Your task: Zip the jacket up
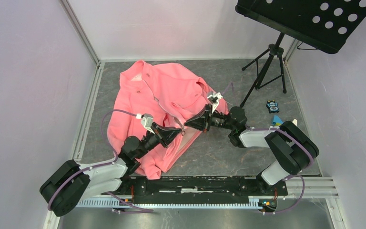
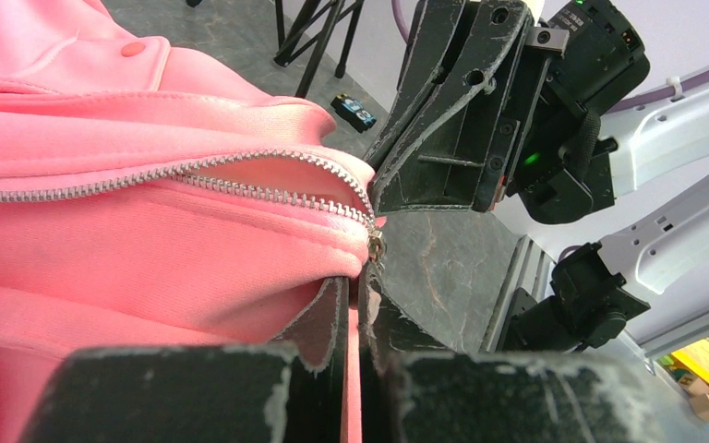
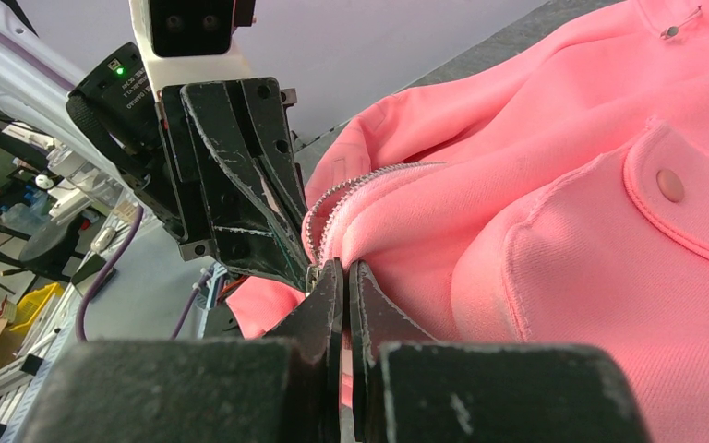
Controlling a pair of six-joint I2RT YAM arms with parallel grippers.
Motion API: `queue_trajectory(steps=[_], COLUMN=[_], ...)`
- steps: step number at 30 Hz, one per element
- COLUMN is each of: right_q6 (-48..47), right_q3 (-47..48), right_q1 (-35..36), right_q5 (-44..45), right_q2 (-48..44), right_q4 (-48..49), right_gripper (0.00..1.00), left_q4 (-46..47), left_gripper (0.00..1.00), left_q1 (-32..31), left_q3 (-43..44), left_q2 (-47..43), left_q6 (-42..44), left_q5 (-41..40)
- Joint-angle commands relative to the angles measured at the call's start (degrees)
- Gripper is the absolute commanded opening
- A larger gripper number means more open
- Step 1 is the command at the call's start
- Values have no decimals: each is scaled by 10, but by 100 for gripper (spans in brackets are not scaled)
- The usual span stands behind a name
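Pinching jacket (image 1: 167, 90) hem, left claw (image 1: 180, 131) facing right claw (image 1: 187, 125), music stand (image 1: 310, 19) behind.

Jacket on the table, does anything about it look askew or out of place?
Yes. The jacket lies rumpled and slanted, its lower part bunched in folds rather than flat. Its zipper gapes open, the teeth rows meeting only at the slider, where the left gripper and right gripper pinch fabric, jaws shut.

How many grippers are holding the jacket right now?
2. The left gripper pinches the jacket at the bottom end of the zipper; the right gripper pinches the fabric right beside it. None hidden.
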Motion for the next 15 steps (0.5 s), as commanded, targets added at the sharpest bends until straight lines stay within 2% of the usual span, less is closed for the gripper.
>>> queue_trajectory(steps=[1, 15], right_q6=[-2, 6], right_q3=[5, -1], right_q1=[6, 11], right_q5=[-27, -33], right_q2=[-4, -13], right_q4=[54, 76], right_gripper=[0, 0], left_q4=[40, 35], left_gripper=[2, 2], left_q1=[-1, -1], left_q3=[3, 9], left_q2=[-2, 18], left_q6=[-18, -28], left_q5=[33, 42])
